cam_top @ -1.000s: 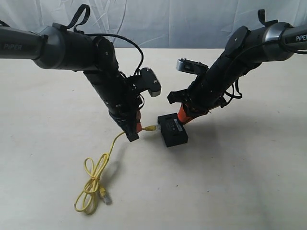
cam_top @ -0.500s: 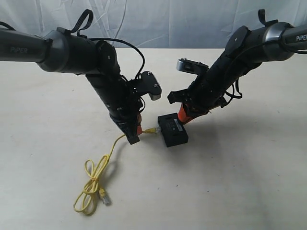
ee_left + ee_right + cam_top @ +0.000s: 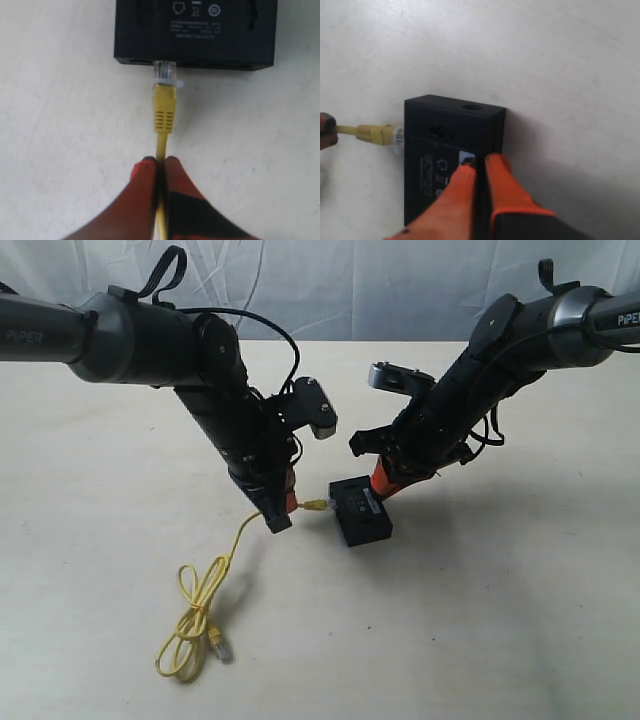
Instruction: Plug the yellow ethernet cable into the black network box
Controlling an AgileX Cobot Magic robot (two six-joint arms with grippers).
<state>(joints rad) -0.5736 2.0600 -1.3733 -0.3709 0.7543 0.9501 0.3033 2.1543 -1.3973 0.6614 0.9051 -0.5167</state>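
A pale tabletop (image 3: 500,620) with two black robot arms reaching in from its far corners.

Progress: the spare end of the yellow ethernet cable (image 3: 195,620) lies looped towards the front left of the tabletop. From there the cord rises to the middle, where its leading plug (image 3: 165,71) meets the left side of the black network box (image 3: 362,512). In the left wrist view the plug's clear tip sits at the mouth of a port. Most of the clear part shows outside it, so the plug looks lined up or barely entered, not seated. Pushing it fully home appears to be what is left.

Hands: the left gripper (image 3: 156,162) is clamped on the cable just behind the yellow boot, with the cord pinched between its red fingertips. The right gripper (image 3: 479,161) has its orange fingers together with nothing between them. Their tips rest on the top of the box, apparently steadying it against the push.
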